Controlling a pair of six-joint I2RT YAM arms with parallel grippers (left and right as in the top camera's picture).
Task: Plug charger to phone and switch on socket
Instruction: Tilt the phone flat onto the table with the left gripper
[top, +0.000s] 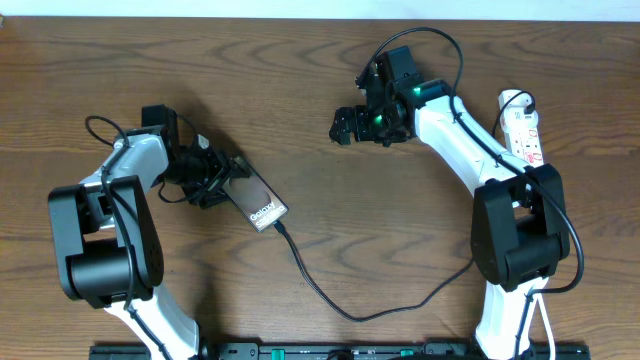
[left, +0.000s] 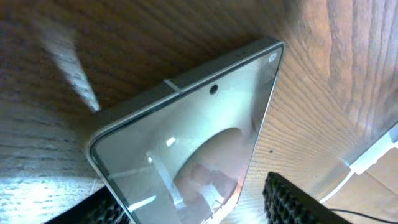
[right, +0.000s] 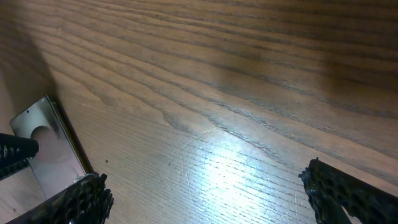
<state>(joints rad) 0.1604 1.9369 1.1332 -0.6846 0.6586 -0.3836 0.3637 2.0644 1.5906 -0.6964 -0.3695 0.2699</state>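
Note:
The phone (top: 256, 201) lies tilted on the wooden table, its white lettering towards the near right end. The thin black charger (top: 330, 300) runs from that end in a loop across the table towards the right arm's base; its tip sits at the phone's edge. My left gripper (top: 213, 178) straddles the phone's far left end. In the left wrist view the phone's glossy face (left: 205, 130) fills the space between the fingers (left: 193, 205), with a small gap at the right finger. My right gripper (top: 350, 125) is wide open and empty over bare wood (right: 214, 196). The socket (top: 522, 128) lies at the far right.
The right wrist view shows the phone's end (right: 50, 149) at the left edge. The right arm's elbow (top: 520, 215) stands just in front of the socket. A black rail (top: 330, 352) runs along the table's near edge.

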